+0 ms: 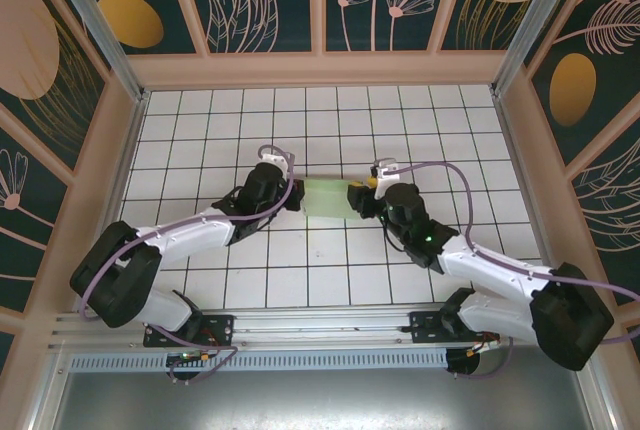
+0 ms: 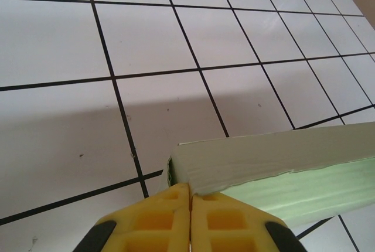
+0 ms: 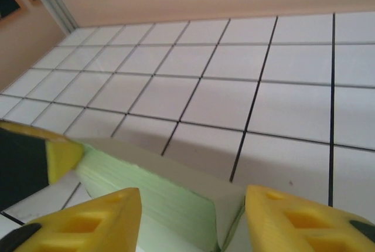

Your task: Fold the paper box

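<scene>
the left tool [image 2: 190,214] sits nearest, its yellow fingers [image 2: 152,222] pressed together on a corner edge of the paper box [image 2: 281,164]. the right tool [image 3: 193,222] is spread wide, one finger either side of the box's far end, clamping nothing. the box spans between the two tools, long axis left to right, equally near both arms, over the middle of the white-tiled worktop [image 1: 200,120] inside patterned walls [image 1: 260,0].

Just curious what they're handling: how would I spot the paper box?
Find the white tiled table; near its middle, the left end effector and right end effector face each other. Between them is the paper box, the only pale mint-green thing there.
</scene>
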`<action>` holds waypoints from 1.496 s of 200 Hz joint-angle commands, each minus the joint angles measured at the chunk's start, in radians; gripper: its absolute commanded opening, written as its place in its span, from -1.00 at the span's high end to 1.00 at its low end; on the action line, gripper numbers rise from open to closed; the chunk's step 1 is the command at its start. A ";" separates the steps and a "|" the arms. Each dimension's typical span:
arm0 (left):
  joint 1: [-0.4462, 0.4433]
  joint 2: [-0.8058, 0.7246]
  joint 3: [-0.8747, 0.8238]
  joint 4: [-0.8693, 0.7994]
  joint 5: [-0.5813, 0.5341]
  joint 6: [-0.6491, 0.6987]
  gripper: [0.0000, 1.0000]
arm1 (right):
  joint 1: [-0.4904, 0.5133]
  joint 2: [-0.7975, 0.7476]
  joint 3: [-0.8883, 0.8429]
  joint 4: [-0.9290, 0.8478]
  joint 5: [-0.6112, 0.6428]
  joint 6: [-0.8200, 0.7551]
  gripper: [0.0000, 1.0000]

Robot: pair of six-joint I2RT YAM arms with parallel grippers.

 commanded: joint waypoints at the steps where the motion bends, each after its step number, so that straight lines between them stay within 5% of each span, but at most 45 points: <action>1: -0.015 -0.004 -0.044 -0.034 0.008 0.028 0.85 | 0.008 -0.048 0.000 0.068 0.050 0.019 -0.14; 85: -0.032 -0.010 -0.063 0.013 -0.013 0.072 0.84 | 0.007 0.123 0.182 -0.189 0.109 0.464 -0.11; 184: -0.037 -0.010 -0.084 0.042 0.038 0.104 0.67 | -0.013 0.160 0.051 -0.165 0.101 0.584 0.06; 236: -0.038 -0.057 -0.080 0.030 0.139 0.115 0.16 | -0.014 0.174 0.025 -0.138 0.098 0.602 0.11; 273: -0.036 -0.136 -0.069 0.027 0.234 0.041 -0.74 | -0.015 0.182 0.021 -0.126 0.095 0.597 0.12; 299: -0.032 -0.146 -0.025 0.004 0.201 -0.003 -0.98 | -0.017 0.180 0.013 -0.105 0.087 0.589 0.12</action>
